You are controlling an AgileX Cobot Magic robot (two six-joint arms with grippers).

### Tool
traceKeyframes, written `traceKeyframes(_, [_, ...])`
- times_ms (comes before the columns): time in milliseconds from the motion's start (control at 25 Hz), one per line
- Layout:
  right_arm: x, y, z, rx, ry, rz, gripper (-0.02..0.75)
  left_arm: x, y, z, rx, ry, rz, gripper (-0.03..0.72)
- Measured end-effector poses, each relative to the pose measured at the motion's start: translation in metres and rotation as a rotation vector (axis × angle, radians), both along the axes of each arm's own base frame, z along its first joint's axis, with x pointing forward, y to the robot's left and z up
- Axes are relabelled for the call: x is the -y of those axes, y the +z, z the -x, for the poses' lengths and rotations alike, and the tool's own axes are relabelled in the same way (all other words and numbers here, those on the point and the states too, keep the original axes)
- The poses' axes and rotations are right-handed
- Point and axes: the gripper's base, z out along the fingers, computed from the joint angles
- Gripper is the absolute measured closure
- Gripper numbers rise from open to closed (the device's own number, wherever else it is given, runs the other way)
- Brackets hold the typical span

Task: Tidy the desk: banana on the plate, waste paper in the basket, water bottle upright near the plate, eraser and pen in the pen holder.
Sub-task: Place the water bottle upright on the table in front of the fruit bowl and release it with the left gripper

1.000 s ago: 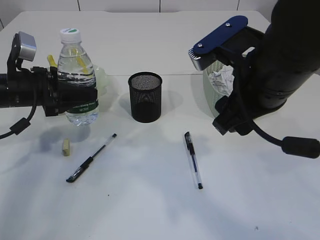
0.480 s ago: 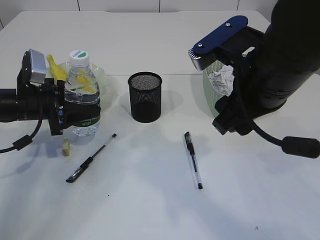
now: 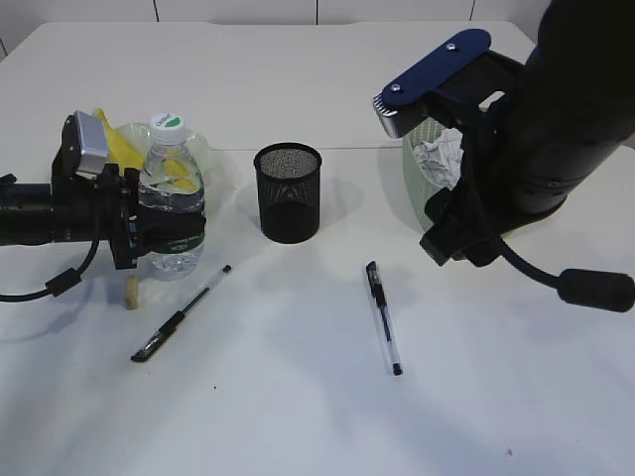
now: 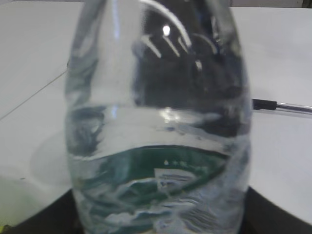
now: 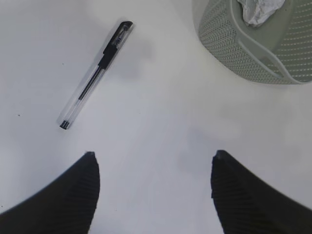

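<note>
Left gripper (image 3: 134,233) at frame's left is clamped on the clear plastic water bottle (image 3: 173,198), upright w/ its base about on the table beside the pale green plate (image 3: 203,151). I'd make sure it's settled flat, then let go gently & back straight off so it doesn't tip.

Left gripper (image 3: 134,233) horizontal, clamped; right gripper (image 5: 153,168) raised, jaws wide apart.

The water bottle's (image 3: 173,193) green label print is too blurred to read.
</note>
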Motion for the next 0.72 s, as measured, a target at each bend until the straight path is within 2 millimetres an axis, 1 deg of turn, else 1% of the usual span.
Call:
traceKeyframes(120, [0.000, 0.000, 0.000, 0.001, 0.001, -0.001, 0.206, 0.000, -0.006, -0.003, -0.009, 0.003, 0.003, 0.324])
traceKeyframes(360, [0.000, 0.000, 0.000, 0.003, 0.002, -0.002, 0.206, 0.000, -0.025, -0.004, -0.055, 0.007, 0.008, 0.324])
traceKeyframes(720, [0.000, 0.000, 0.000, 0.005, 0.003, -0.002, 0.206, -0.001, -0.020, -0.010, -0.026, 0.007, 0.006, 0.322])
